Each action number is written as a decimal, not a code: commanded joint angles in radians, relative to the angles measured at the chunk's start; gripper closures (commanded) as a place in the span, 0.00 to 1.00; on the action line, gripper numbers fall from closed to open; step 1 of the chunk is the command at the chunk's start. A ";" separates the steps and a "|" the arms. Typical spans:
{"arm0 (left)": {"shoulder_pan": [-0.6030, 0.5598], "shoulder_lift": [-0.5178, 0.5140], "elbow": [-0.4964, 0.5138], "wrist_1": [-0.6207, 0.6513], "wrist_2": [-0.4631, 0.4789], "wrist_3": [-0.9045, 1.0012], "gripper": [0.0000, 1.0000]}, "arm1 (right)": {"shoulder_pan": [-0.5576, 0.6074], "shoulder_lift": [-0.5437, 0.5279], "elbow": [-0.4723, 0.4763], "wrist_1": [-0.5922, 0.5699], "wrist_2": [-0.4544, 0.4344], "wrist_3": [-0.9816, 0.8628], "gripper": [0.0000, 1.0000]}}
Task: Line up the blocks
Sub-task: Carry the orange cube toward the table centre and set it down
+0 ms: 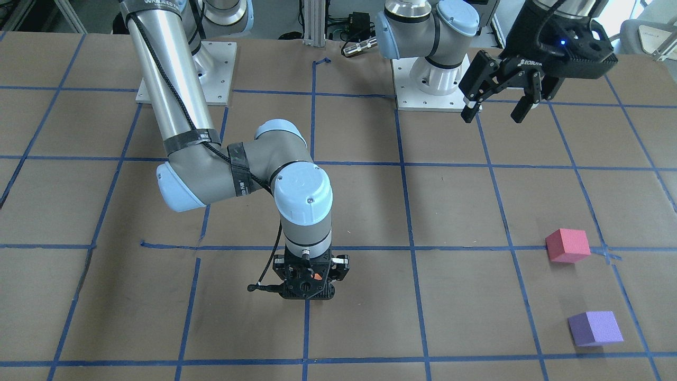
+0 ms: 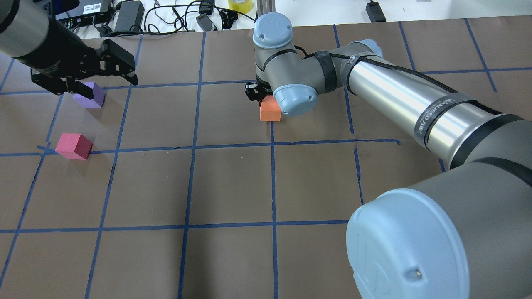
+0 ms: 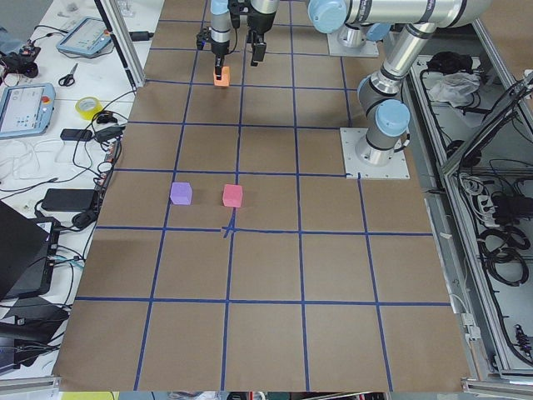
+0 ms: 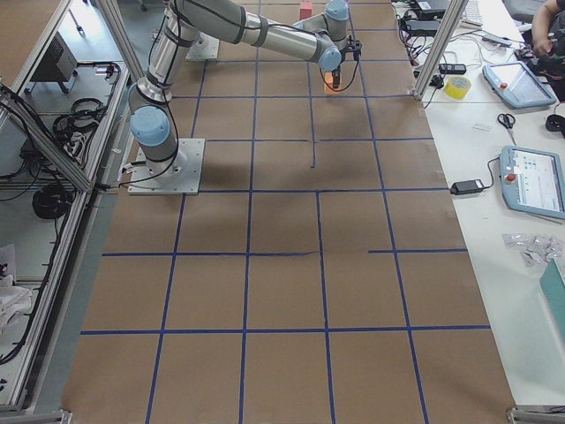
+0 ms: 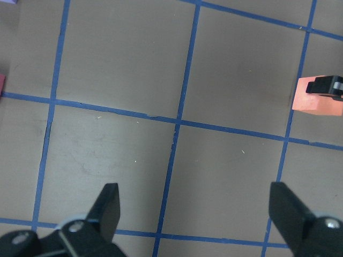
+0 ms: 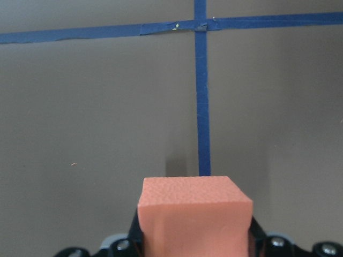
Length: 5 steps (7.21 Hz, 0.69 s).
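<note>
The right end effector (image 1: 309, 279) points straight down over the middle of the desk (image 2: 228, 187), in the part far from the robot. It is clamped on the orange block (image 6: 195, 214), which shows between its fingers in the wrist view. The block hangs low over a strip of the blue tape (image 2: 191, 146) that marks the desk in squares. Its underside does not touch the desk.

The left end effector (image 1: 493, 114) hangs above the desk on the robot's left side, its fingers spread wide apart with nothing between them. Its wrist camera looks down on bare desk and tape lines, with the orange block at the right edge of that view.

The other two blocks lie loose on the left side of the desk, well apart from the orange one. The pink block (image 2: 75, 146) sits just beside a crossing of tape lines. The purple block (image 2: 89, 96) sits a little farther from the robot than the pink one, near it but not touching. In the overhead view the left end effector overlaps the purple block, but the front view shows it well apart from both.

The three blocks do not form a line.
</note>
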 commanded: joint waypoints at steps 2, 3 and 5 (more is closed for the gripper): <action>-0.002 0.024 -0.007 -0.038 -0.021 -0.013 0.00 | 0.033 0.038 -0.016 -0.002 -0.004 0.065 0.94; -0.010 0.031 -0.007 -0.043 -0.010 0.002 0.00 | 0.035 0.038 -0.014 -0.002 -0.007 0.066 0.80; -0.016 0.030 -0.003 -0.040 0.024 0.002 0.00 | 0.035 0.037 -0.004 -0.023 -0.011 0.068 0.00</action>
